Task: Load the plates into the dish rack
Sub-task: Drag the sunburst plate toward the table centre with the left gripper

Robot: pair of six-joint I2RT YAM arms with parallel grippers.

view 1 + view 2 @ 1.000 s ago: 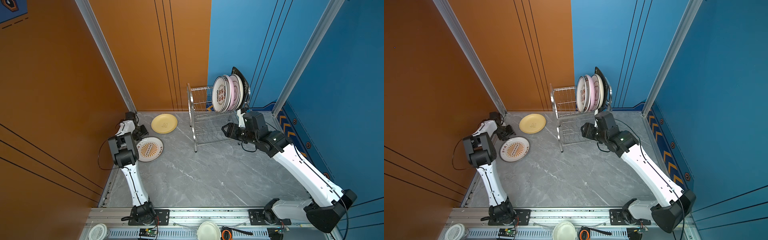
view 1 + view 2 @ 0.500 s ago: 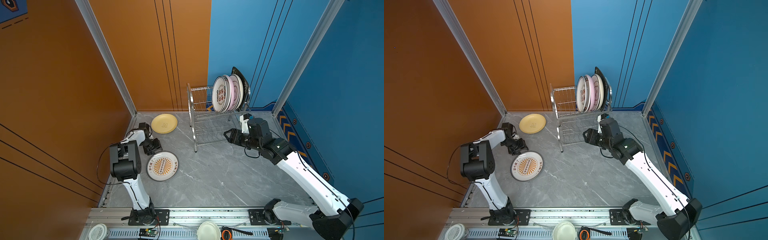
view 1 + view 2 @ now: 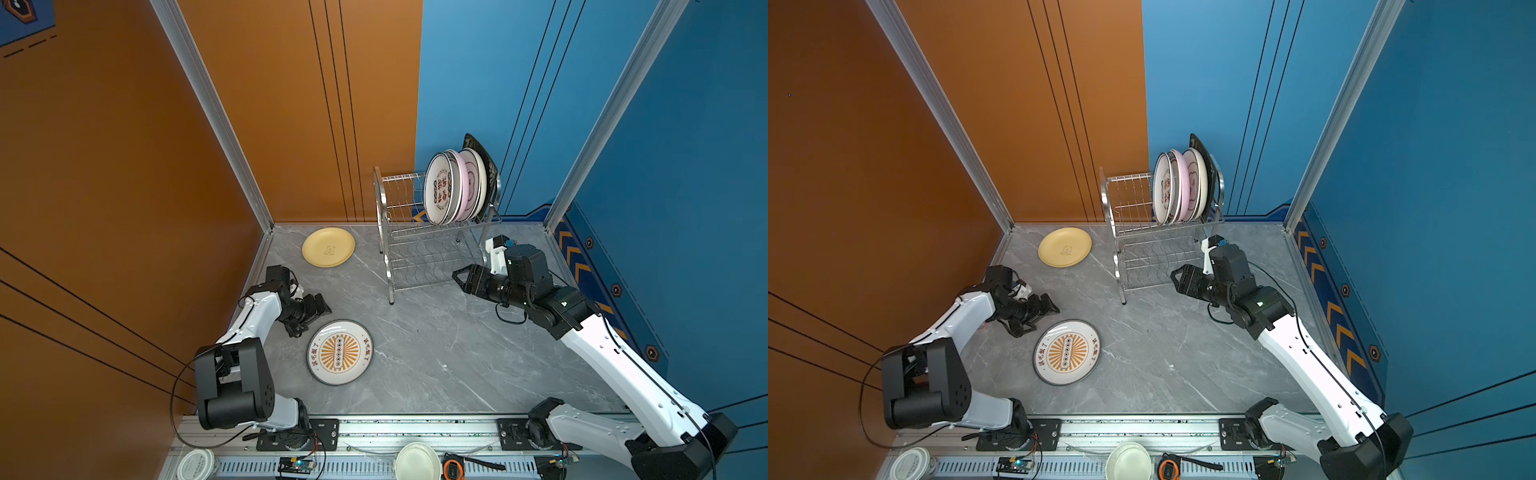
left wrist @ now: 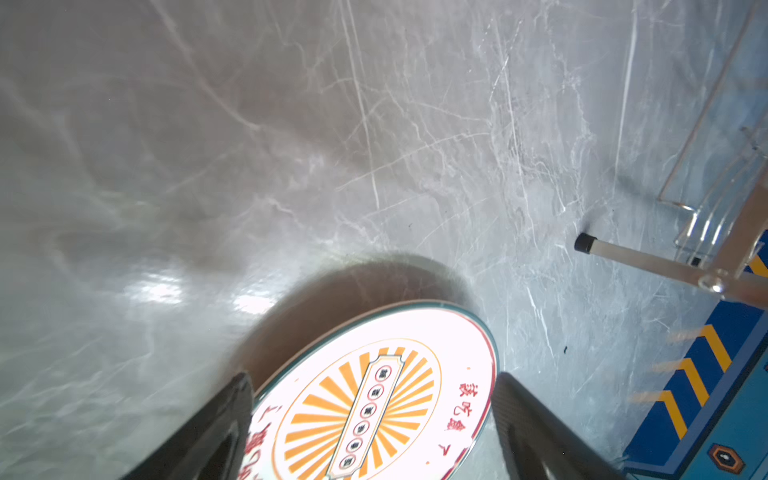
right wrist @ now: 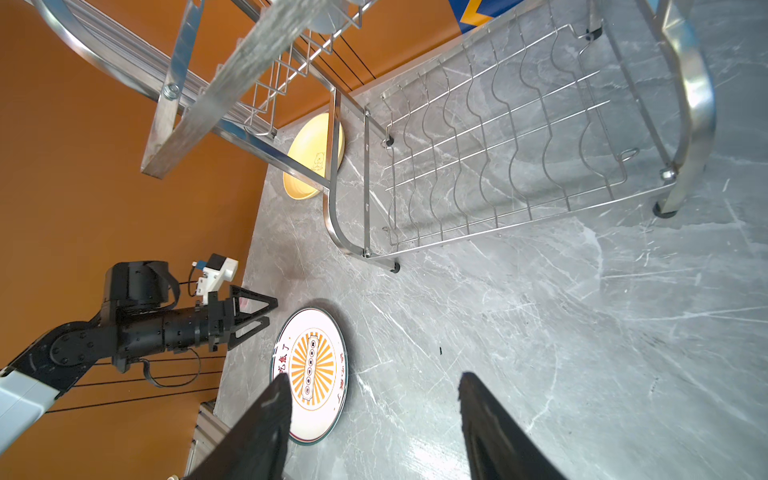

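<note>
The sunburst plate (image 3: 340,352) lies flat on the grey table (image 3: 436,353) at lower centre-left in both top views. It sits just down and to the right of the left hand (image 3: 313,322), whose jaws are spread wide with nothing between them. The right wrist view shows a narrow gap between those fingertips and the plate's rim, so the plate is free on the table. The right hand (image 3: 459,280) hovers at the right front of the dish rack (image 3: 384,232), jaws partly apart and empty, well away from this plate. The left arm is therefore plainly the nearer one. The plate is round, so it has no long axis to line up with; what matters is that it lies face up. A pickup would probably mean getting one finger under the near rim, which faces the left hand. The yellow plate (image 3: 328,247) also rests flat, higher in the frame, between the left arm and the rack's left legs. Other plates stand upright at the right end of the rack's upper tier: a white one with dark characters (image 3: 440,189) in front, a pink one (image 3: 460,178) behind it and a black one (image 3: 485,160) at the back. The wires to their left look free, and so does the lower tier.
</note>
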